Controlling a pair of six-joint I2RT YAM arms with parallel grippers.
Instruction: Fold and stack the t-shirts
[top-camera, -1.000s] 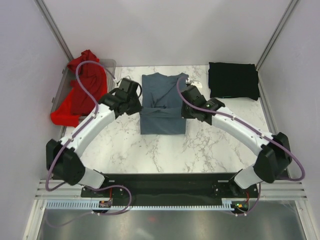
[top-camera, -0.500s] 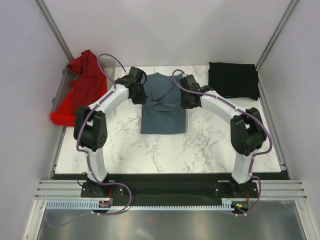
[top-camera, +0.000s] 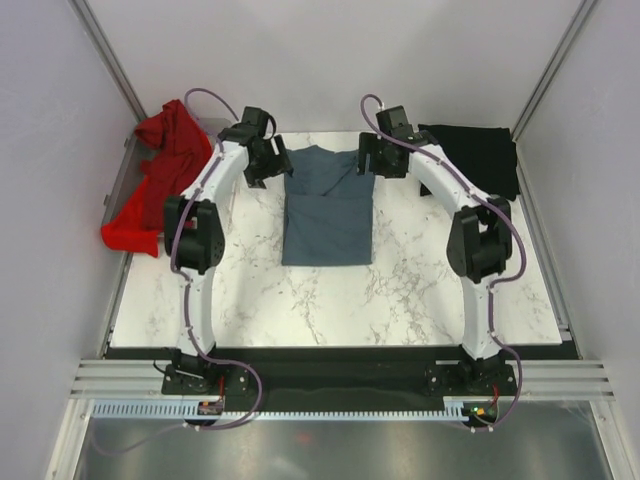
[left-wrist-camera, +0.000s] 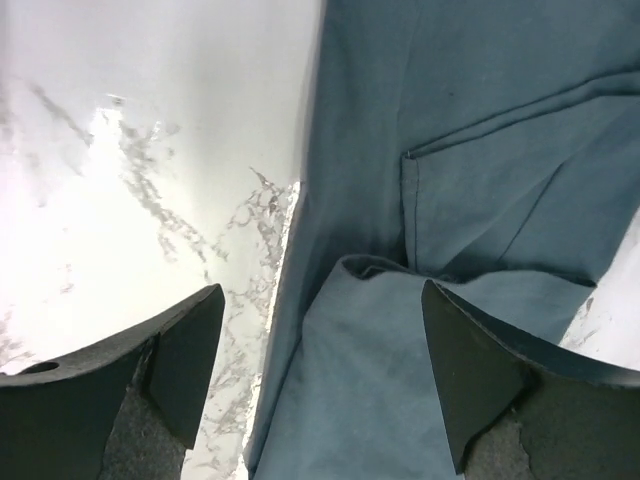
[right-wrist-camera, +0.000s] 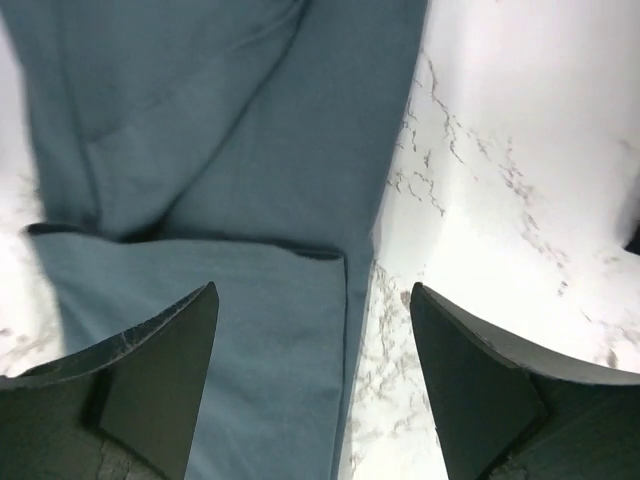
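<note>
Slate blue-grey t-shirt (top-camera: 328, 215) lies under the left gripper (left-wrist-camera: 322, 300) and right gripper (right-wrist-camera: 312, 295), both spread wide, gripping nothing.

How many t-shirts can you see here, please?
3. The blue-grey t-shirt lies partly folded in the middle; the black t-shirt sits folded at the far right corner; the red t-shirt is crumpled at the far left. None appears hidden.

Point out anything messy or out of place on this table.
The red t-shirt hangs crumpled, unfolded, over the clear bin at far left. The blue-grey t-shirt mid-table lies squarely, partly folded; the black t-shirt at far right is neatly folded.
</note>
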